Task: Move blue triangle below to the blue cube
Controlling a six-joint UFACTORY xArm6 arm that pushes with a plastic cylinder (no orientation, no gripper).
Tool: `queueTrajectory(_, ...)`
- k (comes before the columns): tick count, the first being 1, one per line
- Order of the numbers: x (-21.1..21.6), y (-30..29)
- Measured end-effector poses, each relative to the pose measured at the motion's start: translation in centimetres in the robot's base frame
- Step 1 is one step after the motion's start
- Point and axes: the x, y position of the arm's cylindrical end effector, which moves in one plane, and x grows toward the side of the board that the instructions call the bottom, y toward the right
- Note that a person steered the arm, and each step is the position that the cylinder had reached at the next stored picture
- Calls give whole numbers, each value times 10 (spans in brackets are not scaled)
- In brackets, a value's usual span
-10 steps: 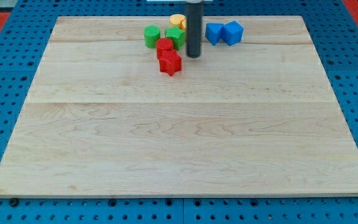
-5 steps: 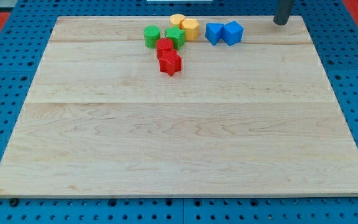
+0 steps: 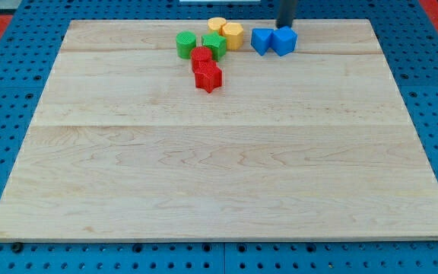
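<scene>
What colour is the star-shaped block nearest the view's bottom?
Red: the star block, clear in the camera view.

Obstacles, placed from the blue cube [image 3: 285, 40]: my tip [image 3: 286, 27] just above it; blue triangle [image 3: 261, 40] touching its left side; yellow [image 3: 233, 35], green [image 3: 214, 45] and red blocks [image 3: 208, 77] clustered farther left. The surface [image 3: 219, 167] below and right lies open.

My tip [image 3: 286, 27] sits at the view's top edge of the wooden board [image 3: 219, 167], just above the blue cube [image 3: 284, 40], with the blue triangle [image 3: 261, 40] touching that cube on its left. Further left of my tip lie two yellow blocks [image 3: 227, 33], then the green blocks [image 3: 200, 44]. Below these, down-left of my tip, sit the red blocks [image 3: 206, 68], touching one another.
</scene>
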Motion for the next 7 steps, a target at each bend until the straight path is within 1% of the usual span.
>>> queueTrajectory(1,6,-15)
queueTrajectory(2,16,-1)
queueTrajectory(3,31,28)
queueTrajectory(4,43,29)
queueTrajectory(6,45,31)
queueTrajectory(7,31,31)
